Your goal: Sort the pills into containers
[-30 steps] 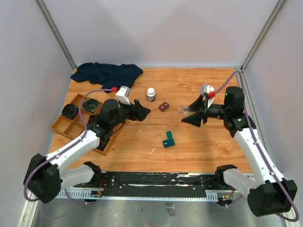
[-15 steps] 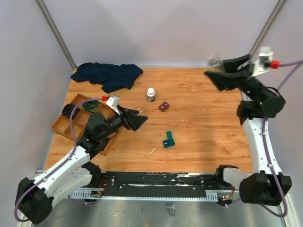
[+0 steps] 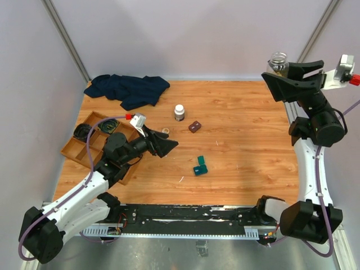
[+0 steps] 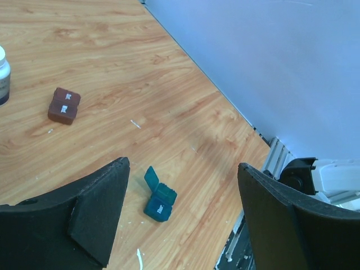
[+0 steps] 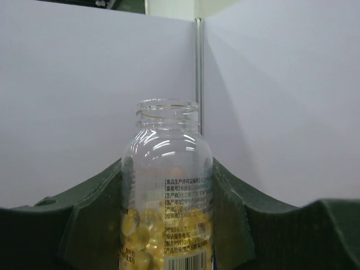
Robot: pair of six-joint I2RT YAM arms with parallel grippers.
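A small teal hinged case [image 3: 199, 166] lies open on the wooden table [image 3: 247, 146]; it shows between my left fingers in the left wrist view [image 4: 158, 199]. A dark red case [image 3: 194, 126] lies closed farther back and also shows in the left wrist view [image 4: 63, 105]. My left gripper [image 3: 166, 140] is open and empty, left of the teal case. My right gripper [image 3: 281, 76] is raised high at the back right, shut on a clear uncapped bottle [image 5: 167, 191] of yellow pills [image 5: 138, 225], held upright.
A white-capped pill bottle [image 3: 179, 112] stands at mid-back. A wooden compartment tray [image 3: 79, 147] with dark items sits at the left edge. A dark blue cloth [image 3: 129, 88] lies at the back left. Walls enclose the table.
My right arm has swung up from low over the table to high at the back right with the bottle. My left gripper has drawn back slightly and turned toward the teal case.
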